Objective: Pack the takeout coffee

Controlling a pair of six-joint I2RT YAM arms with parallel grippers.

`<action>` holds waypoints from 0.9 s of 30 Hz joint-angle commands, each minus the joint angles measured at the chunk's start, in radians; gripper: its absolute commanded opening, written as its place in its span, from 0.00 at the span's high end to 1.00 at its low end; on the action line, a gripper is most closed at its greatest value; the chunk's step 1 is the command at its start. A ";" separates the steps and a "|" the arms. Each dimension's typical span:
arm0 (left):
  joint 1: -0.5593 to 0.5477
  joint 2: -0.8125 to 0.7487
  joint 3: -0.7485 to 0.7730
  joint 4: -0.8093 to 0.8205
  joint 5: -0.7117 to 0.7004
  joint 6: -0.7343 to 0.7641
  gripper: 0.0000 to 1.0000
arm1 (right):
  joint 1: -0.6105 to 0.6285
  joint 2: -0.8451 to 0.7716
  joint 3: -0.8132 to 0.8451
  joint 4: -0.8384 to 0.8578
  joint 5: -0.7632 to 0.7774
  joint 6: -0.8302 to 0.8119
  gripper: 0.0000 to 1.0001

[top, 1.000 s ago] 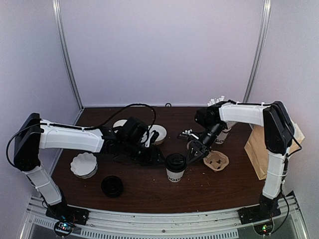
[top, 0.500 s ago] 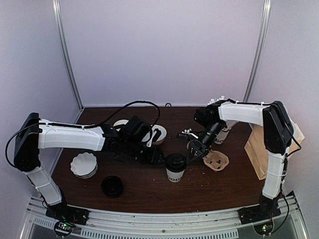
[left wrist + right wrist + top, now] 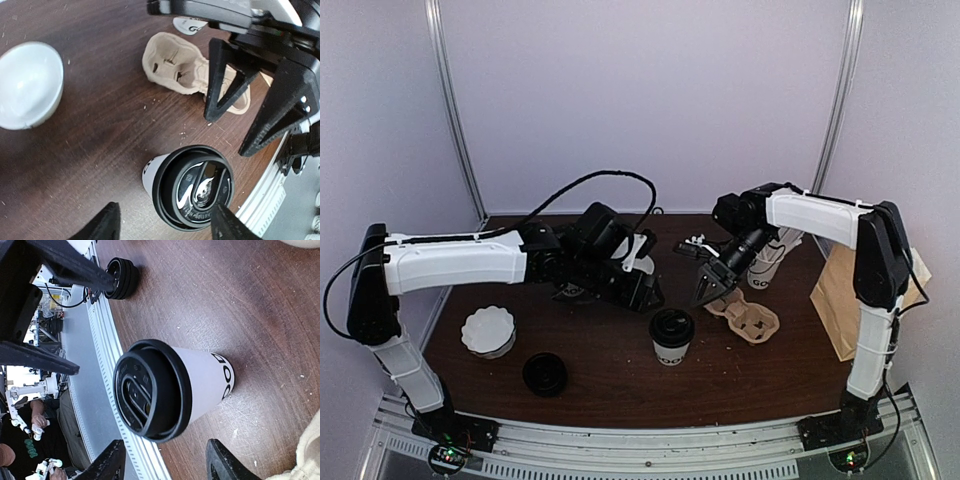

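The takeout coffee is found upright, nearward of and between the left gripper and right gripper, both parted and empty, the left judged closer.

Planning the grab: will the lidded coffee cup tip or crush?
The takeout coffee stands tall on a narrower base, so a high nudge could tip it. Its paper wall likely dents under a hard squeeze; the black lid probably stiffens the rim.

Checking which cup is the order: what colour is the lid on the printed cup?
Black; the lid shows best in the right wrist view.
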 commanded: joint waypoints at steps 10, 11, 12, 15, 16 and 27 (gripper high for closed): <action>-0.037 0.010 0.169 -0.136 0.009 0.410 0.13 | -0.066 -0.495 -0.283 0.279 0.268 -0.098 0.37; -0.049 0.027 0.189 -0.154 -0.004 0.429 0.13 | -0.070 -0.542 -0.327 0.321 0.274 -0.107 0.36; -0.062 0.045 0.210 -0.174 -0.014 0.455 0.11 | -0.074 -0.582 -0.367 0.357 0.276 -0.119 0.35; -0.088 0.096 0.261 -0.227 -0.028 0.520 0.08 | -0.078 -0.666 -0.471 0.446 0.264 -0.155 0.32; -0.088 0.108 0.272 -0.237 -0.029 0.526 0.07 | -0.078 -0.680 -0.488 0.449 0.267 -0.169 0.32; -0.088 0.256 0.384 -0.298 -0.048 0.543 0.05 | -0.104 -0.700 -0.549 0.463 0.274 -0.209 0.32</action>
